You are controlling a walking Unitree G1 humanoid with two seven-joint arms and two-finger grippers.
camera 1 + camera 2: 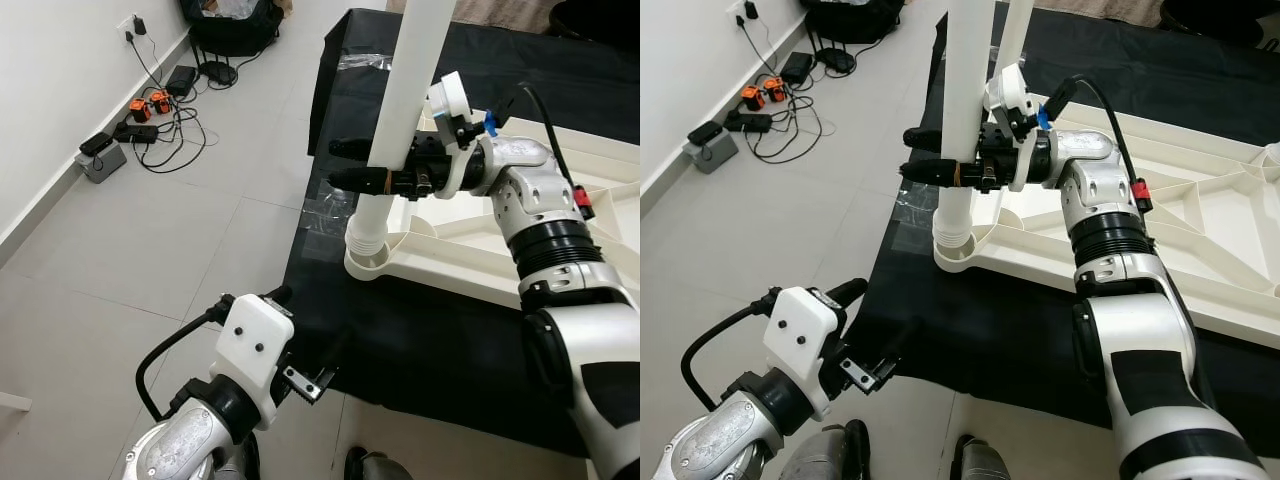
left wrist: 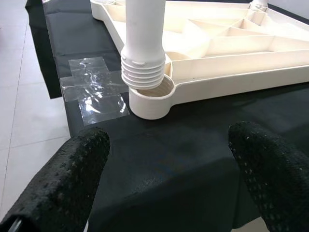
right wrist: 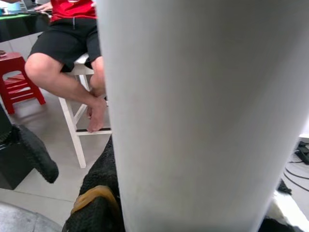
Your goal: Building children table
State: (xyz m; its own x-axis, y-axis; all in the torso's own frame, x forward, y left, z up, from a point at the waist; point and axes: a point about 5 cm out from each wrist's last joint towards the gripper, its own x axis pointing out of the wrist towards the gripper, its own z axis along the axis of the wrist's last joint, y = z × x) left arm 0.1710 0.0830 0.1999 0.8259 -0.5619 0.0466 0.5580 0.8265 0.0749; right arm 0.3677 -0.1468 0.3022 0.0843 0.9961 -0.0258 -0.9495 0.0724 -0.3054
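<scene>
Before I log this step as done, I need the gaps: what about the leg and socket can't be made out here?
- Table leg: its top is cut off by the upper edge in both eye views.
- Corner socket: the left wrist view shows the thread ridges above its rim; whether any thread has caught is hidden inside.
- Right gripper: the leg hides its finger contact in the right wrist view.

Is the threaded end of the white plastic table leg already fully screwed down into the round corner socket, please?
No, the white table leg's ribbed threads sit exposed above the round corner socket.
</scene>
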